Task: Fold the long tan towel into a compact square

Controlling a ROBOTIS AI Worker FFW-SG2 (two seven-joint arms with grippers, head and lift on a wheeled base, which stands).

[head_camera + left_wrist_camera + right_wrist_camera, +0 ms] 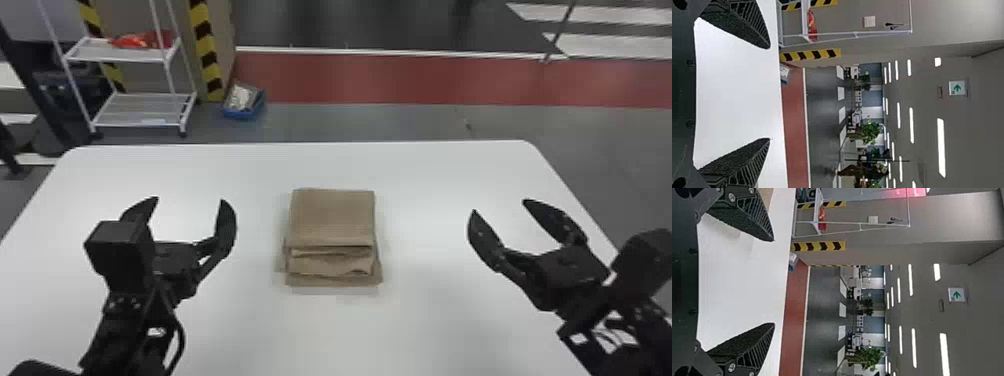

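Observation:
The tan towel [332, 217] lies folded into a compact, layered stack at the middle of the white table, its layer edges showing on the side nearest the robot. To its left, my left gripper [189, 201] stands open, apart from the towel. My right gripper [499, 206] is open on the other side, farther from the stack. In the left wrist view, the left gripper [770, 93] has nothing between its fingers. The right wrist view has the right gripper [774, 282] with its fingers spread, and a strip of the towel [766, 196] behind one finger.
The white table [425, 170] has rounded far corners. Beyond it on the floor stand a white wire shelf [142, 109] with red items on it and a blue bin [243, 114], beside a pillar with yellow and black stripes.

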